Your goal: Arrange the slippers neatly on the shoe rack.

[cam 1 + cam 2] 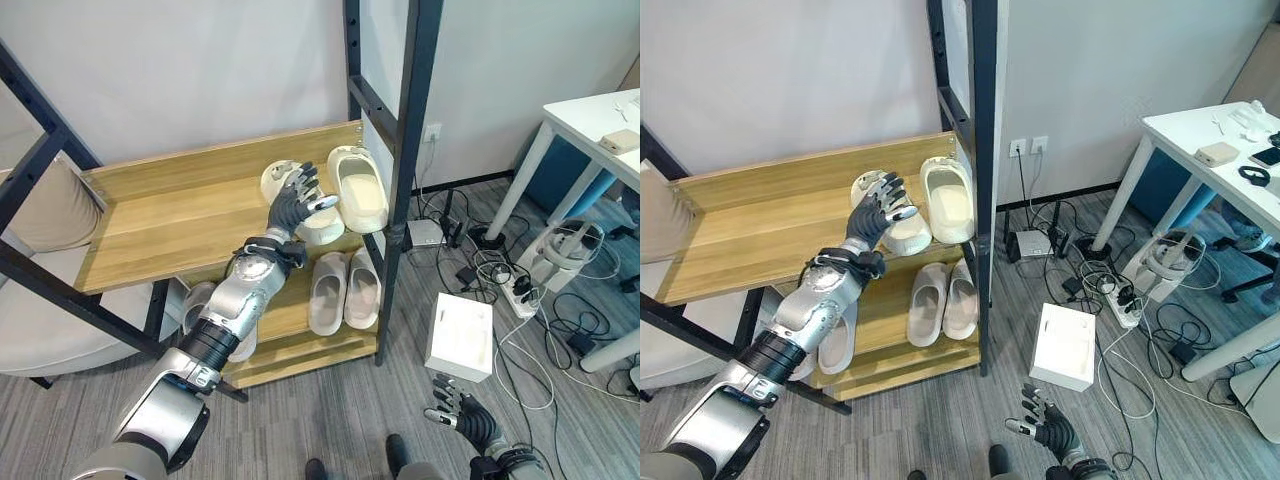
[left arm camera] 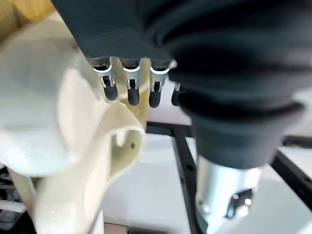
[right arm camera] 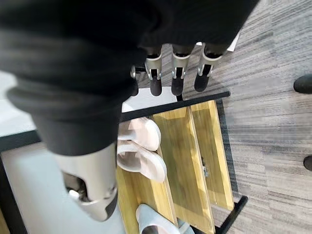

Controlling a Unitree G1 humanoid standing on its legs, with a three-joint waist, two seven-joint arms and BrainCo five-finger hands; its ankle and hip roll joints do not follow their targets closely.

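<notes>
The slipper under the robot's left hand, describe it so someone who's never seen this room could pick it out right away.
Find the wooden shoe rack with black posts against the white wall, and look at the right end of its upper shelf. Two cream slippers sit there side by side. It is the one farther from the post, with the left hand on it; its neighbour lies untouched.

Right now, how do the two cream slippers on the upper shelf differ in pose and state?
The left cream slipper has the left hand on it; the right cream slipper lies untouched. The right one lies flat with its opening up; the left one is partly hidden under the hand. Both are the same cream colour and sit side by side on the upper shelf.
</notes>
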